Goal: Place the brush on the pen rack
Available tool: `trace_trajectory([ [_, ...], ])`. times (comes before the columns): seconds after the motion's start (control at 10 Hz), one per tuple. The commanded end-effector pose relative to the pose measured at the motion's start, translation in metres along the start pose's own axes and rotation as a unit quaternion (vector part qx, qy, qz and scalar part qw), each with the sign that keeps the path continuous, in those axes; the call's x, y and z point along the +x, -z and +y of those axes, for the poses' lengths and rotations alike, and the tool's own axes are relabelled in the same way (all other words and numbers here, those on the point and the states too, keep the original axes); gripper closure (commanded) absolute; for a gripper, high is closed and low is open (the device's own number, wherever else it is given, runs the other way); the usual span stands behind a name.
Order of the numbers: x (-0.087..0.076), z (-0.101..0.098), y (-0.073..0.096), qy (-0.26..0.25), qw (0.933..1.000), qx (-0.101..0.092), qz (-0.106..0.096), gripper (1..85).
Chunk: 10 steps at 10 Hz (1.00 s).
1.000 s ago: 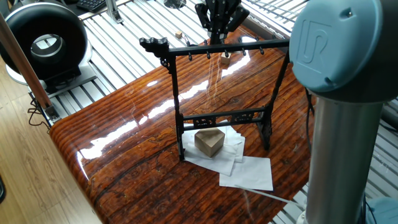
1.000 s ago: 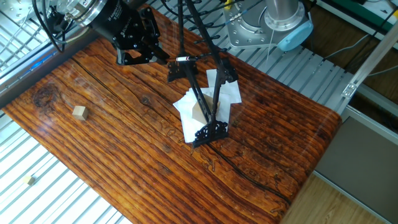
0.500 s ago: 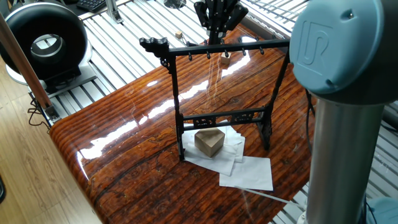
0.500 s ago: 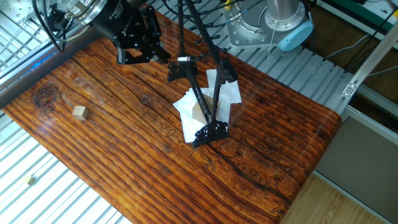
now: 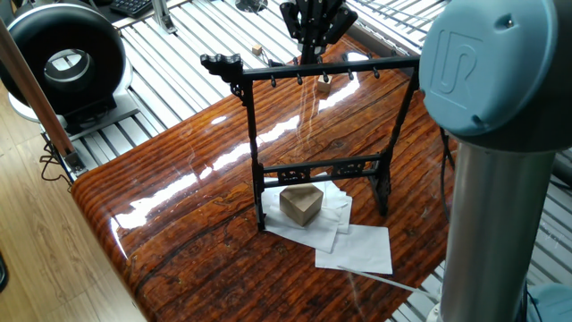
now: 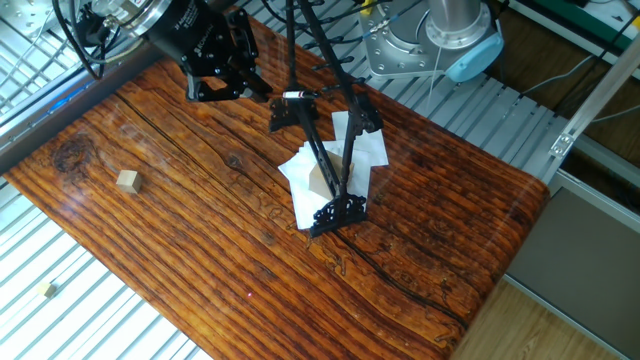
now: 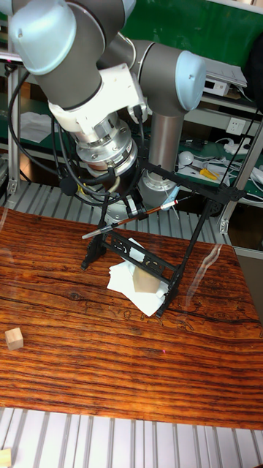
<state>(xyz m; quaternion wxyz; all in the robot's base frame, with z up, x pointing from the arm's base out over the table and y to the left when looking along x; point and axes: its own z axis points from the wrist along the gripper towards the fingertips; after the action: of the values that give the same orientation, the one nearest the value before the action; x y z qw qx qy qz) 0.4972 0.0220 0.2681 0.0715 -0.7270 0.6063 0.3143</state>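
- The brush (image 7: 135, 216) lies crosswise between my fingers (image 7: 128, 208), which are clamped on its reddish-brown shaft; its white end points toward the far upright.
- The pen rack (image 7: 191, 252) stands just below and beside my gripper (image 7: 126, 213), its pegged crossbar near the brush.
- A tan block (image 5: 300, 204) on white papers (image 5: 355, 248) sits under the rack.
- The UR logo on the arm is legible.

The rack (image 7: 157, 245) stands mid-frame on the table (image 7: 88, 365), straddling papers (image 7: 128, 281) and a block (image 7: 145, 282). A cube (image 7: 13, 338) lies at far left.
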Motion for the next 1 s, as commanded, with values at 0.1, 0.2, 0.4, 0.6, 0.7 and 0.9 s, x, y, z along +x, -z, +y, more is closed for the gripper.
trace_trajectory([
  [0.1, -0.0043, 0.0020, 0.0008, -0.006, 0.9999, 0.008, -0.008, 84.7],
  [0.2, -0.0071, 0.0029, 0.0007, -0.011, 0.9998, 0.010, -0.010, 84.7],
  [0.4, -0.0077, 0.0047, 0.0012, -0.016, 0.9998, 0.010, -0.008, 84.7],
  [0.6, -0.0069, 0.0052, 0.0011, -0.021, 0.9997, 0.012, -0.005, 84.7],
  [0.7, -0.0054, 0.0060, 0.0011, -0.024, 0.9996, 0.013, -0.003, 84.7],
  [0.9, -0.0025, 0.0031, 0.0012, -0.026, 0.9995, 0.016, -0.002, 84.7],
])
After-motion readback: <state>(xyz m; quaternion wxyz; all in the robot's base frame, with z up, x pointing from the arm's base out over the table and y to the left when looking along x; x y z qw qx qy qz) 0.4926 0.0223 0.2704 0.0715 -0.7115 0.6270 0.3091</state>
